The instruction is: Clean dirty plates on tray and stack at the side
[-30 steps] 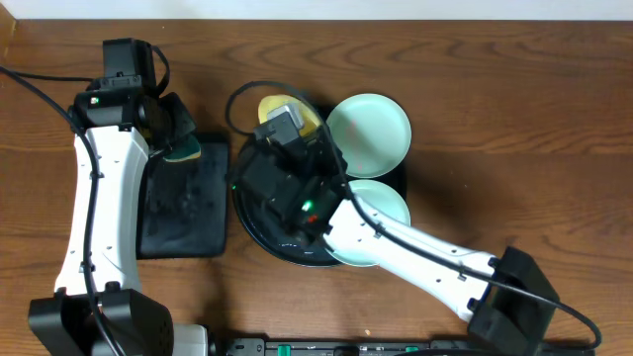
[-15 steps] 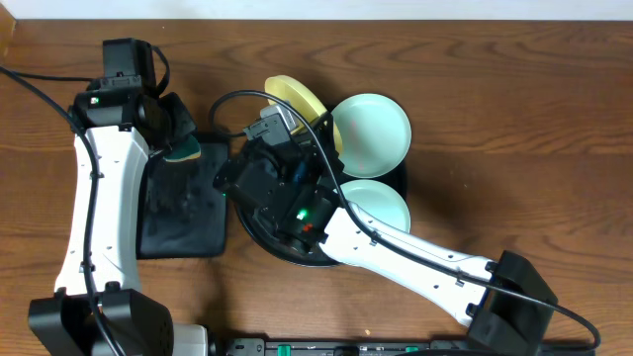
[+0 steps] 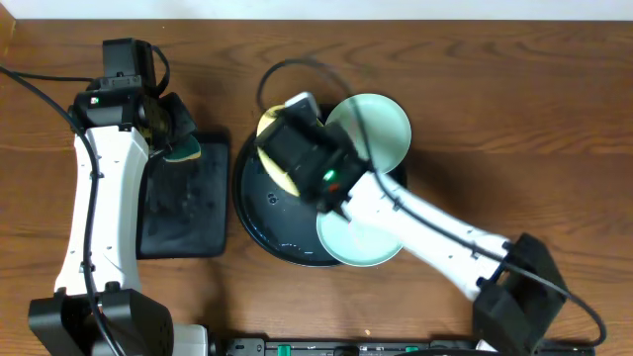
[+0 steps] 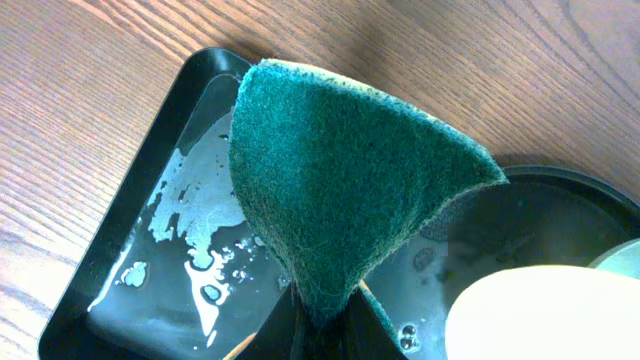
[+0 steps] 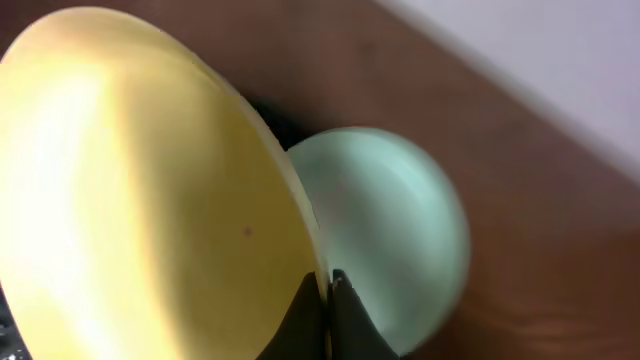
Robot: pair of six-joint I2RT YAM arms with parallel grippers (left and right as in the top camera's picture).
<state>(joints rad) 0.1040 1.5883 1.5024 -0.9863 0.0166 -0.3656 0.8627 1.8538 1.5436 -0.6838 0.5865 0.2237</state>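
My right gripper (image 5: 328, 292) is shut on the rim of the pale yellow plate (image 5: 150, 200) and holds it tilted on edge. In the overhead view this plate (image 3: 270, 129) shows beside my right wrist, over the back of the round black tray (image 3: 259, 213). One aqua plate (image 3: 374, 129) lies at the tray's back right and also shows in the right wrist view (image 5: 390, 220). The other aqua plate (image 3: 358, 242) lies at the front right. My left gripper (image 4: 325, 322) is shut on a green sponge (image 4: 340, 170), held above the back of the rectangular black tray.
A rectangular black tray (image 3: 183, 208) with water puddles lies left of the round tray; it also shows in the left wrist view (image 4: 150, 230). The round tray's wet rim (image 4: 560, 185) and the yellow plate's edge (image 4: 550, 310) show there too. Brown wooden table all round.
My right arm has come down a little and turned, carrying the yellow plate with it. The front aqua plate is now more exposed. The left arm and sponge have not moved.
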